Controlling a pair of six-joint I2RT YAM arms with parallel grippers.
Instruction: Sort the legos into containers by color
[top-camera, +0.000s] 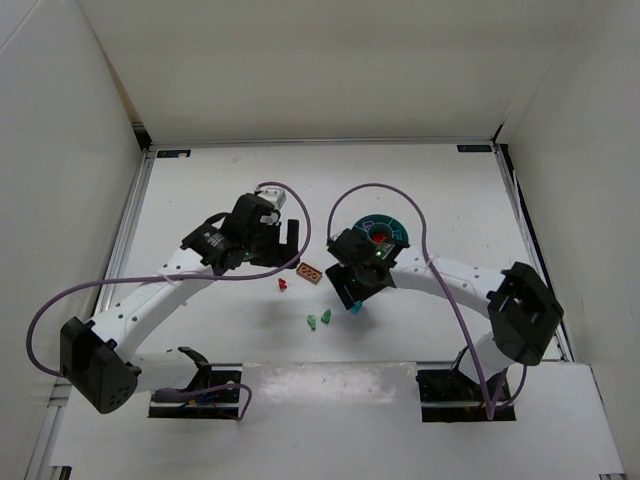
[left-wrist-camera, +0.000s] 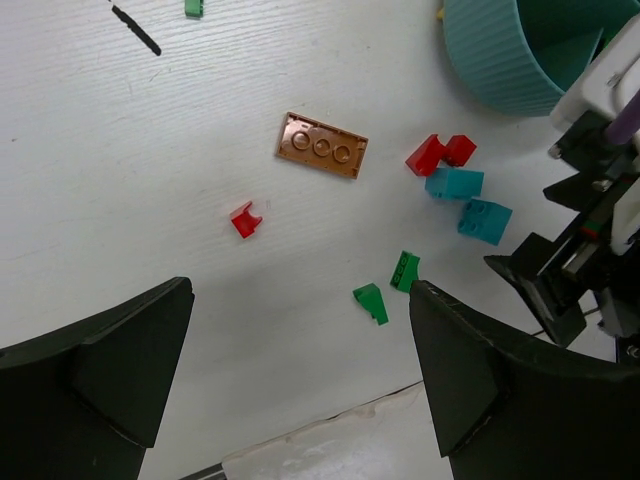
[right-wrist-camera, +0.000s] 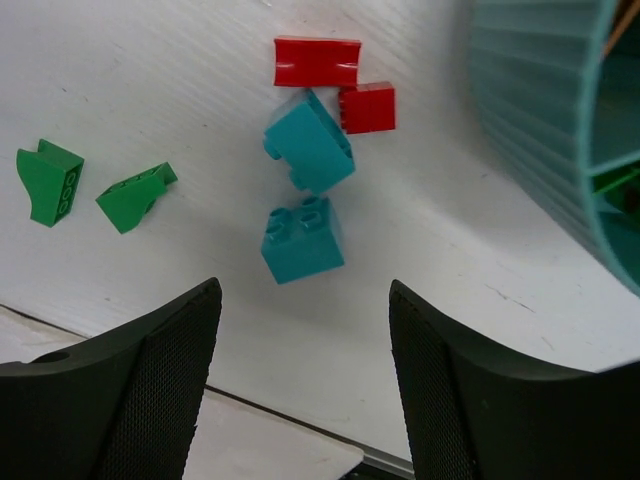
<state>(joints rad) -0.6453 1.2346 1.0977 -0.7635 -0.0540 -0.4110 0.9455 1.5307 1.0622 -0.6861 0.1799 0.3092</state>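
Currently left gripper (left-wrist-camera: 300, 292) and right gripper (right-wrist-camera: 305, 290) are both hanging open, gripping nothing, over loose legos (right-wrist-camera: 308, 150) lying on the worktop (top-camera: 200, 180), well off its edges, beside the teal bowl (right-wrist-camera: 530, 120).

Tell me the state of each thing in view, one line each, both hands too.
Left hand, open, empty.
Right hand, open, empty.
Teal bowl, upright, something red inside.
Orange plate, flat, studs down, outside bowl.
Teal bricks, loose on table, outside bowl.
Green bricks, loose on table.
Red bricks, loose on table.
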